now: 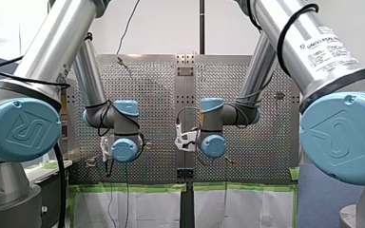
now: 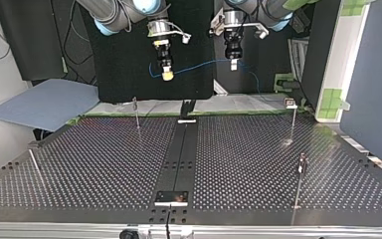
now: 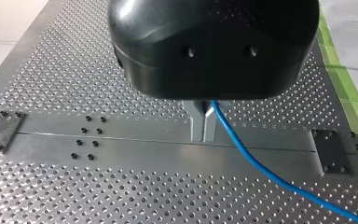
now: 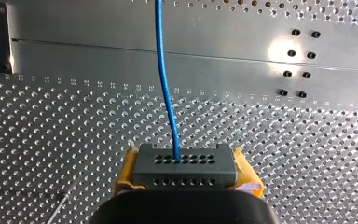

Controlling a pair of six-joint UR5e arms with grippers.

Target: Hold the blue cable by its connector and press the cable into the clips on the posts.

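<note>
The blue cable [image 2: 203, 64] is held in the air past the far edge of the desk [image 2: 104, 159], strung between the two sets of fingers and well apart from the posts [image 2: 137, 113].

The right fingers [image 2: 167, 74] are clenched on the connector [image 4: 185, 169]. In the right wrist view this grey block is gripped between yellow pads [image 4: 247, 175], which are partly hidden by the black housing. The cable leaves the connector's face and is cut off at the frame's edge.

The left fingers [image 3: 203, 122] are clenched on the cable itself. Only their tips are seen below the black body, so the exact contact is hidden. From there the cable runs away over the desk and is cut off.

In the top view a stretch hangs to the right of the left fingers, and its end is lost against the dark backdrop. Four thin posts are seen on the desk, two far and two near, but their clips are too small to be made out. In the front view both sets of fingers are hidden behind the wrists.
</note>
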